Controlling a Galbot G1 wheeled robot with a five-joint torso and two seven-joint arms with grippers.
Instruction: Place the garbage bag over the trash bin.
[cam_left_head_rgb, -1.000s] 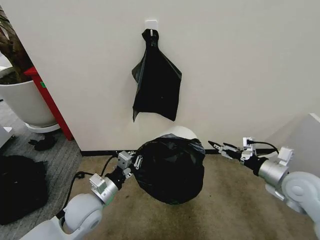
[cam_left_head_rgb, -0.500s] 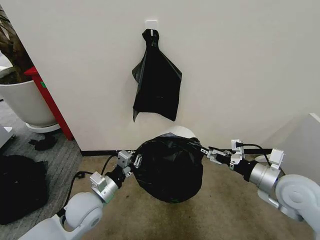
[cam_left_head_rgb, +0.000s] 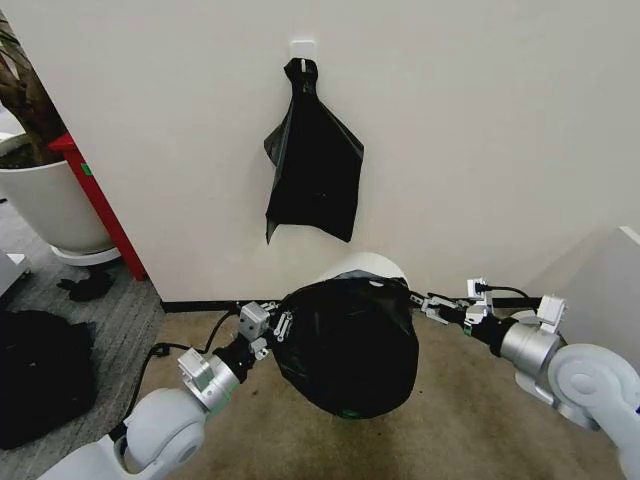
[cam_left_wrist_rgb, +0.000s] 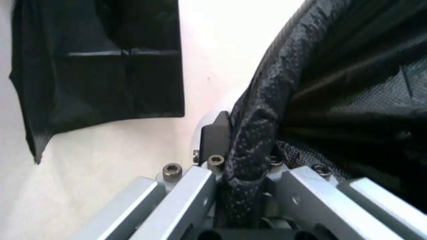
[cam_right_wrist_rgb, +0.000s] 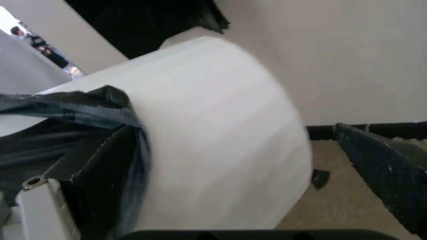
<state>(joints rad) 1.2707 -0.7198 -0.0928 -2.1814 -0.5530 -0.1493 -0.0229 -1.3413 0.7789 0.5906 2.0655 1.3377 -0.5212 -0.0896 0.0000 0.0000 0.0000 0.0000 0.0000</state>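
Head view: we see our left gripper (cam_left_head_rgb: 277, 322) pinching the left edge of the garbage bag (cam_left_head_rgb: 350, 345), which bulges low over the brown carpet (cam_left_head_rgb: 450, 420). Opposite, our right gripper (cam_left_head_rgb: 425, 303) has its fingers spread at the bag's right edge, beside the trash bin (cam_left_head_rgb: 372, 267), whose white side rises just behind the bag. Farther back, another black bag (cam_left_head_rgb: 313, 165) hangs on the wall.
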